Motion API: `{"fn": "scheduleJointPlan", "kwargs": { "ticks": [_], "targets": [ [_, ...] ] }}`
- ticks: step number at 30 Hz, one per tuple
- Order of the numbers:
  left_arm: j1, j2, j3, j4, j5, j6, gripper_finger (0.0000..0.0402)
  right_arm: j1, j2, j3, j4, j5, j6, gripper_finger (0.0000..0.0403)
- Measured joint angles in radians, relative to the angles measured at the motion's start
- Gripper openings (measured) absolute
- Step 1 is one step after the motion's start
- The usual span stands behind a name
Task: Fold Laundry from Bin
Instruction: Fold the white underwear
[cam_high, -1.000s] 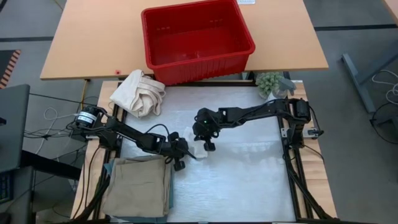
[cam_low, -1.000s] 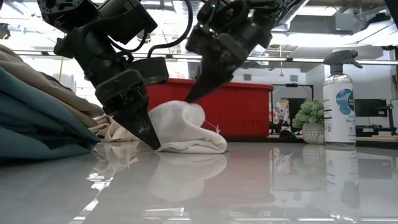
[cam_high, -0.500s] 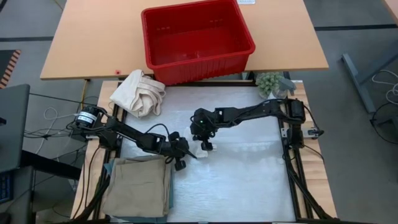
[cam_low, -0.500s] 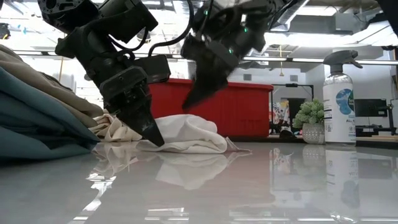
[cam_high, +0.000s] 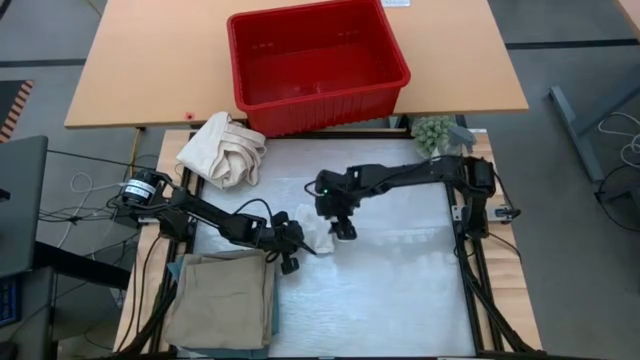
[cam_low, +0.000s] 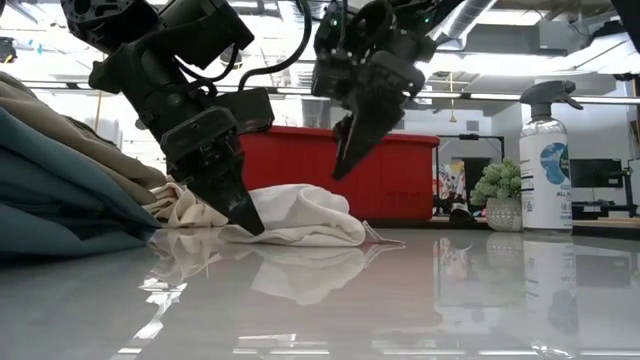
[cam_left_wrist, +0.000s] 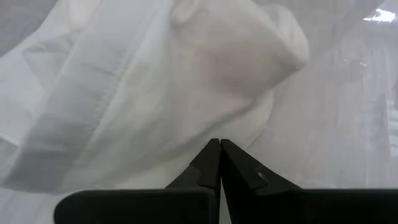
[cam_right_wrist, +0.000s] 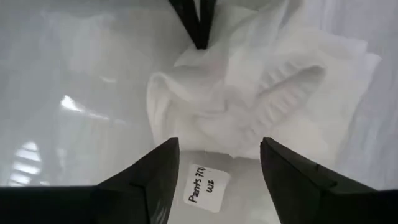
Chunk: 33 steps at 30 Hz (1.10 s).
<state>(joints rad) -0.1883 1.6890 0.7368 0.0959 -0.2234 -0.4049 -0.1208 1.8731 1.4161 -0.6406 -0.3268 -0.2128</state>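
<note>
A small white cloth (cam_high: 323, 241) lies crumpled on the white work mat near its middle. My left gripper (cam_high: 309, 251) comes in low from the table's left, shut, with its tips at the cloth's left edge (cam_low: 250, 226). My right gripper (cam_high: 341, 228) hangs open just above the cloth's right side (cam_low: 348, 160), touching nothing. In the right wrist view its fingers (cam_right_wrist: 219, 152) stand apart over the cloth (cam_right_wrist: 261, 93) and a white handwritten label (cam_right_wrist: 205, 186). The red bin (cam_high: 318, 65) stands on the wooden table beyond the mat. My left gripper rests the tips of its shut fingers (cam_left_wrist: 219, 149) on the cloth's left edge (cam_left_wrist: 186, 134), slanting down from the table's left. Whether they pinch the edge or only press it onto the mat, I cannot tell. The cloth lies slack on the mat.
A cream bundled cloth (cam_high: 222, 150) sits at the mat's far left corner. Folded tan trousers on a teal garment (cam_high: 225, 298) are stacked at the near left. A small plant (cam_high: 435, 133) and a spray bottle (cam_low: 546, 160) stand at the far right.
My right gripper has let go of the cloth's raised fold, opened, moved a little sideways and tipped more steeply downward. The fold has dropped, and the cloth now lies flatter on the mat. Its left edge has stayed under my left gripper.
</note>
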Motion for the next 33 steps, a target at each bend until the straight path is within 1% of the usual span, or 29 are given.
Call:
{"fn": "scheduleJointPlan", "kwargs": {
  "ticks": [4,11,14,16,19,21,26,27,28,33],
  "targets": [
    [0.001,0.0,0.0,0.001,-0.002,0.0,0.0,0.016,0.01,0.005,0.074,0.002,-0.001,0.0232],
    [0.001,0.0,0.0,-0.004,-0.002,0.001,0.0,0.01,0.108,0.0,0.098,0.002,0.023,0.0227],
    [0.001,0.0,0.0,-0.008,-0.003,0.001,0.0,0.002,0.113,0.001,0.09,-0.018,0.033,0.0224],
    [0.001,0.0,0.0,-0.01,-0.003,0.001,0.0,0.005,0.112,0.002,0.1,-0.019,0.024,0.0214],
    [0.001,0.0,0.0,-0.007,-0.012,0.002,0.0,0.008,0.108,0.001,0.099,-0.016,0.021,0.0179],
    [0.003,0.0,0.0,-0.004,-0.018,0.002,0.0,0.007,0.104,0.001,0.105,-0.016,0.019,0.0143],
    [0.008,0.0,0.0,0.001,-0.025,0.006,0.0,0.016,0.112,0.001,0.105,-0.016,-0.033,0.0034],
    [0.01,0.0,0.0,0.001,-0.025,0.006,0.0,0.018,0.112,0.001,0.109,-0.015,-0.044,0.0022],
    [0.011,0.0,0.0,0.001,-0.024,0.006,0.0,0.02,0.112,0.001,0.119,-0.014,-0.051,0.0017],
    [0.011,0.0,0.0,0.001,-0.024,0.016,0.0,0.023,0.111,0.011,0.155,-0.006,-0.026,0.0019]
  ]
}}
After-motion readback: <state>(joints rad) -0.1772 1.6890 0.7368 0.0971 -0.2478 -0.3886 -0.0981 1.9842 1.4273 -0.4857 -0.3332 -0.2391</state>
